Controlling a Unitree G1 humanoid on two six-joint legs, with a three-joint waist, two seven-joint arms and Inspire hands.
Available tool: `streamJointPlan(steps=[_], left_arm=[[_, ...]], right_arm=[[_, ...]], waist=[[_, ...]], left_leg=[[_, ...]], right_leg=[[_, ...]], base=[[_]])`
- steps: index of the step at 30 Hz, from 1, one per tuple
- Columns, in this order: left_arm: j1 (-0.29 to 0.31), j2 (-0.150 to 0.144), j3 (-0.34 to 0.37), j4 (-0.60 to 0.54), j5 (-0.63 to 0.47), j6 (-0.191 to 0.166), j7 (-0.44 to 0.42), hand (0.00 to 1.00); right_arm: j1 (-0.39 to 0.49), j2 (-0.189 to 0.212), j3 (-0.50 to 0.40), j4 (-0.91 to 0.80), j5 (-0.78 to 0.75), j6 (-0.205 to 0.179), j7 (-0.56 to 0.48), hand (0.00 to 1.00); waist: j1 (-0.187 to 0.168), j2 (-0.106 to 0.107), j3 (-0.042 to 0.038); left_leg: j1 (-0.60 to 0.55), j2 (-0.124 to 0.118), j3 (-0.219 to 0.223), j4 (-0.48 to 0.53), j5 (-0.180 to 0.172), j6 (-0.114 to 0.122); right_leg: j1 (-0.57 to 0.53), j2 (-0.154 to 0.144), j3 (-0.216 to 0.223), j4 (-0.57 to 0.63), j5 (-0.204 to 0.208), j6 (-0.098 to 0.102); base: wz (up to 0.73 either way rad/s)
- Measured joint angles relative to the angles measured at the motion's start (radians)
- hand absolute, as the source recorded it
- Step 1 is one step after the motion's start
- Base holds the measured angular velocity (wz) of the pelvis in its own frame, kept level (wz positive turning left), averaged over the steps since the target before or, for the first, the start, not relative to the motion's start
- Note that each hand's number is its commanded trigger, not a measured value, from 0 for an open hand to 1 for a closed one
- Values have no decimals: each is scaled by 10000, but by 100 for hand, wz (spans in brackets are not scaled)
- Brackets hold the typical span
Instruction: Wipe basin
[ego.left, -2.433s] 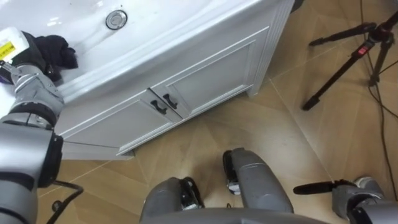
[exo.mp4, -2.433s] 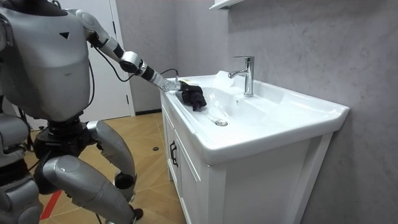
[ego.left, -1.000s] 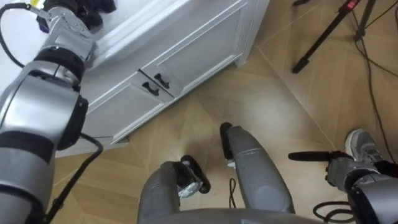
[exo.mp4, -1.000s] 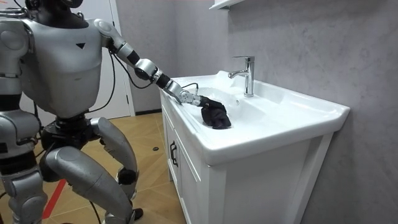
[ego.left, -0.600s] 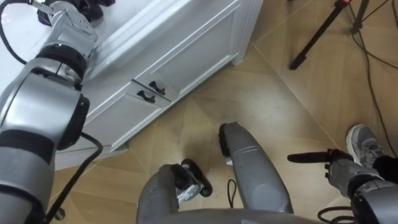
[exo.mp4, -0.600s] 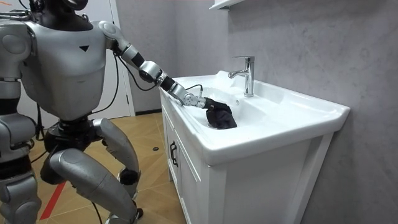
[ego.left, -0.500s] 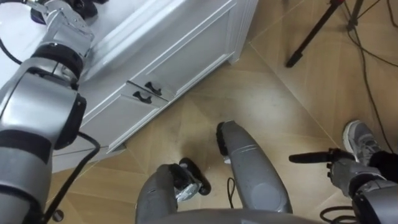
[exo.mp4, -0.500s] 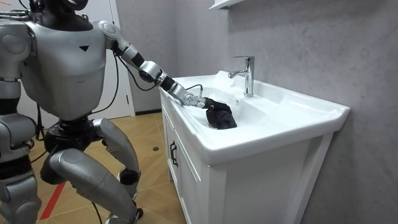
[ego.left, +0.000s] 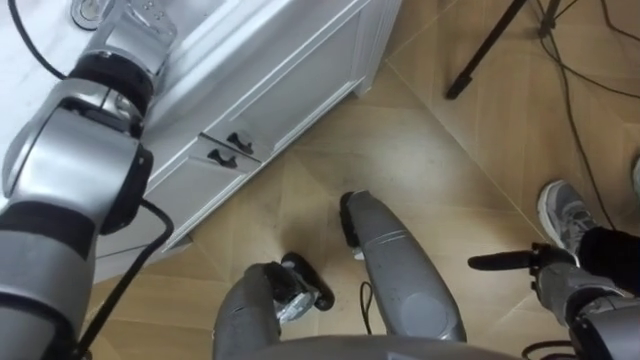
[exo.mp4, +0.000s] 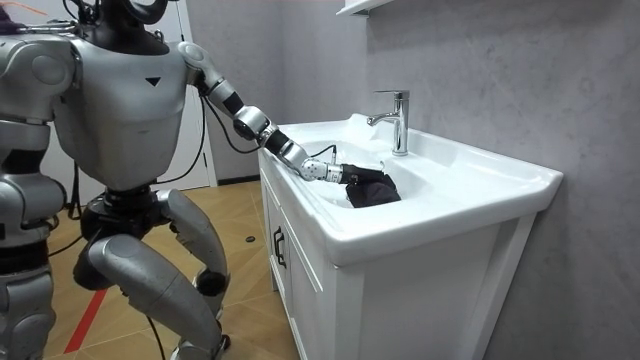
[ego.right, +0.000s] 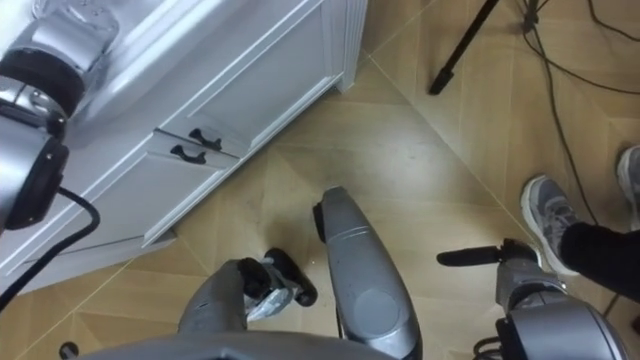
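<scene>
while the robot is stood at the room view's left end of the white vanity (exo.mp4: 300, 275), its left arm is stretched over the basin (exo.mp4: 480, 172). the left hand (exo.mp4: 333, 172) is set low in the bowl, with the dark cloth (exo.mp4: 373, 189) bunched right against its fingertips. the fingers are buried in the folds, so whether they are curled round the cloth cannot be told.

the cloth is found directly beyond the hand, on the side toward the faucet (exo.mp4: 398, 118) and on the line of the forearm. the basin's long side is laid roughly along that same line, so the next stroke is judged to be a push straight ahead or a pull straight back.

the left hand is plainly the nearer one. the right hand (ego.left: 558, 287) is hung low by the robot's side, well apart from the basin, with a dark finger stretched straight and nothing held.

the drain (ego.left: 88, 12) is glimpsed at the top edge of the left eye view. a person's shoe (ego.left: 563, 215) and a tripod leg (ego.left: 485, 55) are seen on the wooden floor. no brand, label or writing can be read.
</scene>
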Motion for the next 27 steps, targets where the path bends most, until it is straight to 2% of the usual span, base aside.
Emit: streamJointPlan(steps=[6, 14, 19, 20, 23, 27], left_arm=[[0, -94, -45, -14, 76, -488, -23, 100], [1, -71, -103, -315, 90, -689, -26, 100], [0, -65, -105, -337, 102, -976, -35, 100], [1, -84, -111, -336, 101, -1005, -77, 100], [3, -205, -112, -336, 118, -1112, -227, 100], [102, -419, -112, -319, 103, -1206, -235, 100]], right_arm=[[18, 17, 11, 2, -1, -183, 219, 0], [29, 16, 11, 5, -111, -191, 432, 0], [39, 19, 25, 5, -128, -215, 463, 0], [46, 21, 105, 6, -127, -217, 473, 0], [65, 34, 219, 6, -152, -276, 547, 0], [161, 49, 217, -7, -337, -285, 540, 0]], waist=[[-1, -51, 33], [0, -59, 32], [-3, -107, 27], [-3, -157, 56], [-27, -208, 73], [-26, -213, 70]], left_leg=[[80, -23, 35, 0, -45, 58], [92, -20, 43, -13, -69, 41], [128, -22, 43, -11, -69, 42], [217, -18, 41, -22, -68, 42], [403, 87, 52, -17, -76, 39], [702, 140, 71, -116, -103, 18]], right_leg=[[80, -22, 21, 1, -46, 76], [81, -19, 79, 2, -49, 76], [130, -95, 48, 1, -50, 74], [225, -96, 32, -14, -57, 71], [505, -51, -68, -138, -69, 71], [838, 14, -141, -270, -69, 69]], base=[[0], [0], [0], [0], [4], [1]])
